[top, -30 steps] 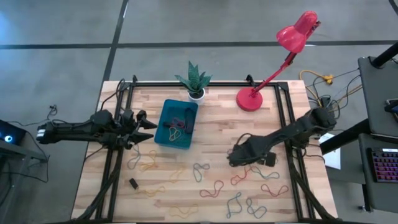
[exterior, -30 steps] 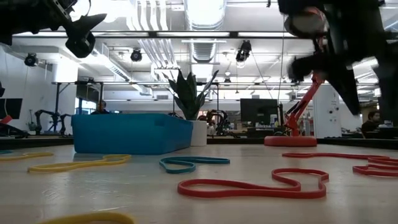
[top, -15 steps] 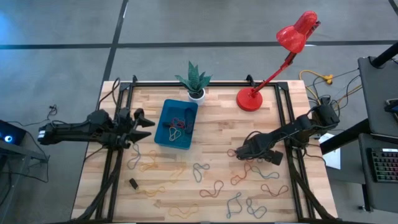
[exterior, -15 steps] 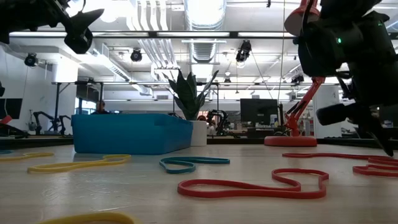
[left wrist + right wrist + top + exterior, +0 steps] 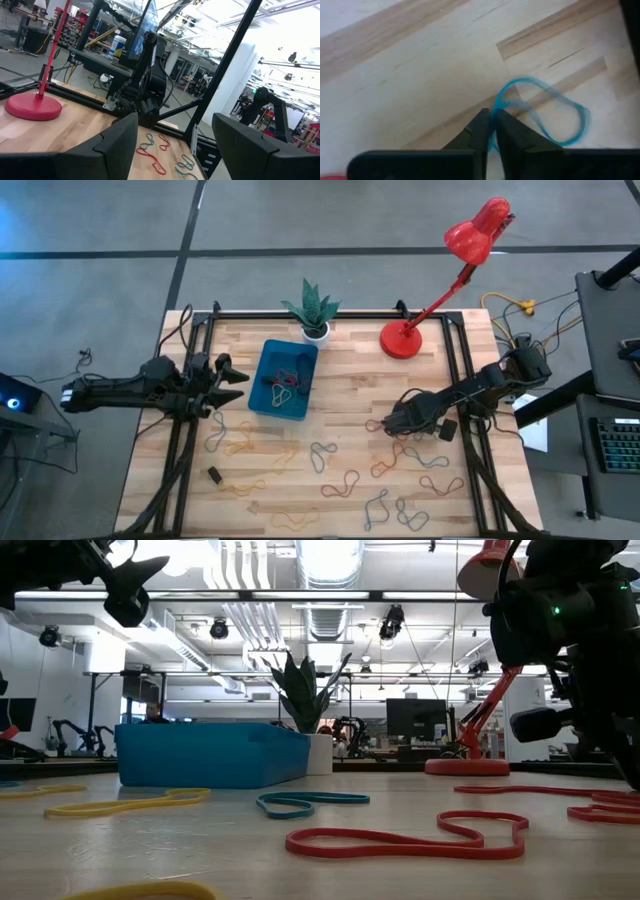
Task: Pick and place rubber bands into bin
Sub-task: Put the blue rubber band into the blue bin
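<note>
Several rubber bands (image 5: 345, 480), red, yellow, grey-green and blue, lie loose on the near half of the wooden table. A few more lie inside the teal-blue bin (image 5: 256, 385), which stands left of the table's middle. My right gripper (image 5: 385, 428) points steeply down at the table right of the middle and is shut on a blue rubber band (image 5: 545, 107). My left gripper (image 5: 240, 380) hangs open and level just left of the bin, above the table, with nothing between its fingers (image 5: 120, 135). My right gripper pinches one end of the blue rubber band's loop (image 5: 496, 106) between its two fingertips (image 5: 482, 125). It comes from above, pointing steeply down. The rest of the loop lies flat and slack on the wood.
A white pot with a green plant (image 5: 314, 315) and a red desk lamp (image 5: 402, 340) stand along the far edge. A small black object (image 5: 214, 474) lies near the left front. Black frame rails (image 5: 455, 370) and cables run along the table's sides.
My right gripper has come down toward the table, onto the spot where the blue band lies. The bands on the table and the bin have stayed where they were.
</note>
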`<state>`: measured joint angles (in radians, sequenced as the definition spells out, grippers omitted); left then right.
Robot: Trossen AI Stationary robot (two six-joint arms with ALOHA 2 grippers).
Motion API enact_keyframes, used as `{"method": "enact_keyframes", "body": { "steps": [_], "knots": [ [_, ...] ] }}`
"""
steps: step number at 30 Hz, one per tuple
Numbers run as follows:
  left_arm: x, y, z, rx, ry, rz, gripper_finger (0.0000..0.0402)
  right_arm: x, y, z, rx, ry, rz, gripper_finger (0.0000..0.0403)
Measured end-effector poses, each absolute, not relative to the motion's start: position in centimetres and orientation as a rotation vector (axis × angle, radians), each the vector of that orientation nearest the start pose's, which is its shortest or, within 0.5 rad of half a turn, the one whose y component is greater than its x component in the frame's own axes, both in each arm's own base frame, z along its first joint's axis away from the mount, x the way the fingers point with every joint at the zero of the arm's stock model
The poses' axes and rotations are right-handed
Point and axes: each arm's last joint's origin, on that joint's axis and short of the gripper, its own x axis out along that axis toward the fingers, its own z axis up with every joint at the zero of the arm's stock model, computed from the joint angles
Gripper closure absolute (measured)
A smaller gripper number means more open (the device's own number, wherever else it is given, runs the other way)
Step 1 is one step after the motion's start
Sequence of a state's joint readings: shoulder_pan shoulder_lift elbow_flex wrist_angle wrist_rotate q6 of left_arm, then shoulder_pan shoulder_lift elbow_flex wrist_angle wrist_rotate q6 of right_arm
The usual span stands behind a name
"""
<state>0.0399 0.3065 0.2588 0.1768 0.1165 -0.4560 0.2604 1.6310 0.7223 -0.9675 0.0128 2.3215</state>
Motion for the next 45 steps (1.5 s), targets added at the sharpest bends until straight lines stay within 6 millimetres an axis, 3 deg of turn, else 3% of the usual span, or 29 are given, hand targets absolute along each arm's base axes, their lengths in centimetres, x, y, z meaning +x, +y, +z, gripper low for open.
{"method": "enact_keyframes", "body": {
  "steps": [8,13,18,22,29,32,36,41,45],
  "knots": [
    [11.1,0.1,24.4,-0.453,-0.113,-0.106,0.0162,19.8,5.0,11.7,1.215,0.967,-1.779,0.0394],
    [11.1,0.1,24.4,-0.453,-0.112,-0.106,0.0162,23.0,4.8,13.4,1.091,0.721,-1.557,0.0395],
    [11.2,0.1,24.4,-0.453,-0.111,-0.106,0.0162,26.7,4.3,17.5,0.971,0.559,-1.391,0.0395],
    [11.2,0.1,24.4,-0.453,-0.111,-0.106,0.0162,29.6,3.5,21.9,0.858,0.443,-1.284,0.0395],
    [11.2,0.1,24.4,-0.453,-0.111,-0.106,0.0162,35.2,0.5,30.0,0.771,0.322,-0.980,0.0395],
    [11.1,0.1,24.5,-0.453,-0.115,-0.107,0.0162,38.0,-1.2,32.1,0.780,0.262,-0.836,0.0395],
    [10.9,0.1,25.0,-0.447,-0.167,-0.121,0.0162,42.0,-4.2,32.0,0.805,0.294,-0.742,0.0394],
    [10.1,0.1,26.0,-0.440,-0.232,-0.139,0.0162,47.8,-6.2,28.8,0.856,0.436,-0.550,0.0394],
    [9.4,0.0,26.2,-0.435,-0.265,-0.157,0.0162,50.3,-7.0,26.2,0.838,0.595,-0.599,0.0388]
  ]
}}
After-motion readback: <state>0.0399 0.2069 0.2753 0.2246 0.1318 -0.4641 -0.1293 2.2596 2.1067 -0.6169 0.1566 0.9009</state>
